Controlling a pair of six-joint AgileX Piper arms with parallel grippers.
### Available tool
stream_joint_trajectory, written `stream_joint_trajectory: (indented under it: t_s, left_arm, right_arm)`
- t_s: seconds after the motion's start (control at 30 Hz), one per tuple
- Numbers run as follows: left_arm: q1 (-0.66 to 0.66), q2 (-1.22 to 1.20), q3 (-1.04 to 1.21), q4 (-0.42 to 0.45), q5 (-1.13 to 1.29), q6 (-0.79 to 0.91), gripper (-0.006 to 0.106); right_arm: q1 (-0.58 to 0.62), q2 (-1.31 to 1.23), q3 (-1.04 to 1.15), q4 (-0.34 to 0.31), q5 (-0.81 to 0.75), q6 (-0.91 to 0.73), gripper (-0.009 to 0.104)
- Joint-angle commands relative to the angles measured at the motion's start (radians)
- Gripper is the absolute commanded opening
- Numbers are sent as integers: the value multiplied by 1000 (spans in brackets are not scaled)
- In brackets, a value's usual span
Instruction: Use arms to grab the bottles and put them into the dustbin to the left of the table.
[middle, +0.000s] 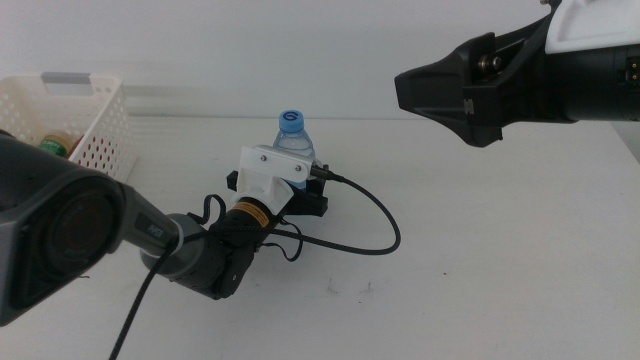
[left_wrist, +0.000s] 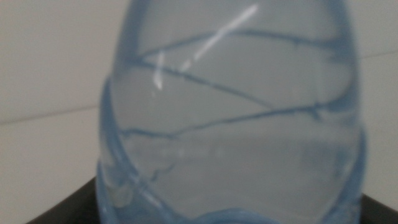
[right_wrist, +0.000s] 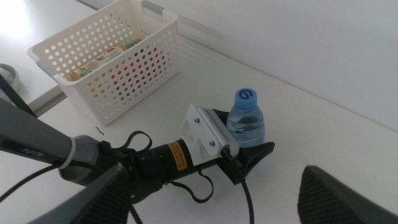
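- The dustbin (middle: 95, 120) stands well off to the left of my left gripper (middle: 300, 195), at the far left of the table (middle: 500, 260); a yellow tea bottle (middle: 55, 143) lies inside it.
- My left gripper sits low on the tabletop with the clear water bottle (middle: 292, 136) upright between its jaws, one on either side of the base, clasping it.
- My left arm (middle: 190, 250) reaches in from the near left, stretched almost flat over the table, its black cable (middle: 380, 215) looping out to the right.
- My right gripper (middle: 455, 88) hangs high, well right of the bottle, holding nothing, jaws apart.
- My left wrist view is filled by the bottle's ribbed clear wall (left_wrist: 230, 124); only my right wrist view shows red things through the dustbin's holes (right_wrist: 118, 74).
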Motion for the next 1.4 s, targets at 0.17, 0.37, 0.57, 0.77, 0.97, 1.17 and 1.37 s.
stream_joint_trajectory:
  t_s: [0.17, 0.37, 0.57, 0.77, 0.97, 1.17, 1.37]
  left_arm:
    - [2, 27, -21, 1, -14, 11, 81]
    - [2, -81, 64, 14, -64, 19, 29]
    - [2, -375, 227, 12, 162, 30, -2]
    - [4, -717, 249, 19, 765, -29, -2]
    - [99, -880, 46, 16, 1437, 11, -2]
    - [334, -815, -317, -3, 1921, 227, -2]
    - [562, -638, -597, 21, 2153, 370, -2]
  right_arm:
    - [3, -5, -4, -3, 0, -3, 93]
    - [3, -5, -4, -3, 0, -3, 93]
    - [3, -5, -4, -3, 0, -3, 93]
    - [3, -5, -4, -3, 0, -3, 93]
    - [3, -5, -4, -3, 0, -3, 93]
    - [3, -5, -4, -3, 0, -3, 93]
    - [3, -5, -4, -3, 0, -3, 93]
